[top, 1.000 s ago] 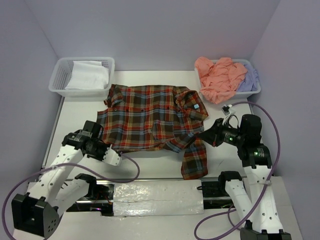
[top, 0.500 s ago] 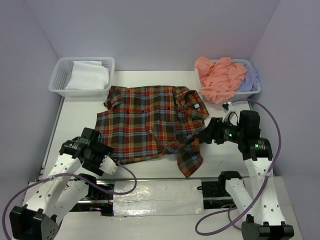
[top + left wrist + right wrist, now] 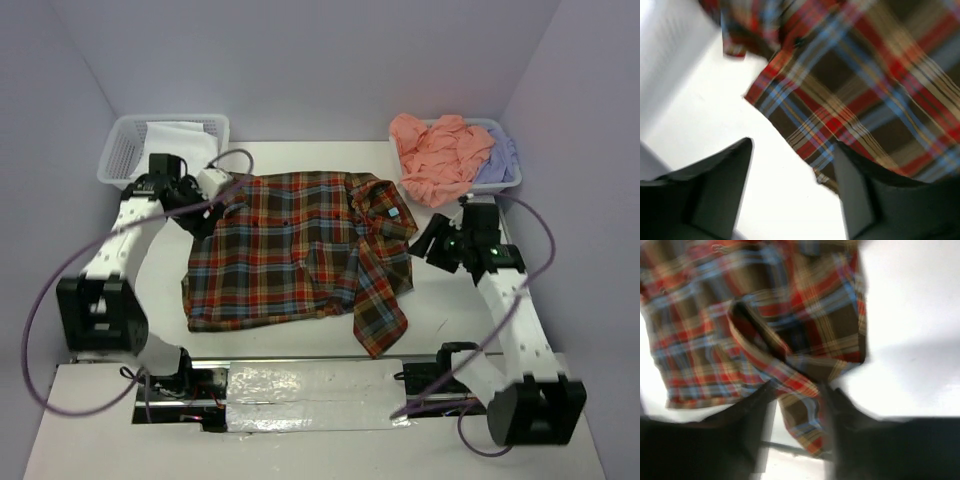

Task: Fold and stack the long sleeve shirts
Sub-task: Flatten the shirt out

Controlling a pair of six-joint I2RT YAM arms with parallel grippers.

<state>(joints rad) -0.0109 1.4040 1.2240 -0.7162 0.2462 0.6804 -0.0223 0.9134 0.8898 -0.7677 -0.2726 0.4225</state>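
Note:
The plaid long sleeve shirt [image 3: 290, 250] lies spread flat in the middle of the table, one sleeve folded down along its right side to the front edge. My left gripper [image 3: 208, 200] is at the shirt's far left shoulder. In the left wrist view it [image 3: 792, 146] stands open over bare table, the plaid edge [image 3: 850, 100] just beside its right finger. My right gripper [image 3: 420, 243] hovers off the shirt's right edge, below the collar. Its blurred wrist view shows the gripper [image 3: 797, 390] open, with the plaid cloth [image 3: 765, 305] beyond the gap. Salmon-pink [image 3: 435, 155] and lavender [image 3: 500, 158] shirts fill the right basket.
A white lattice basket [image 3: 118, 165] holding white cloth [image 3: 180, 150] stands at the back left, close to my left arm. The right basket [image 3: 510, 185] sits at the back right, just behind my right arm. Purple walls close in the table on three sides.
Both grippers opened and let go of the plaid shirt. My left arm swung from the near left corner to the far left shoulder. My right gripper drew back to the right; the sleeve settled flat.

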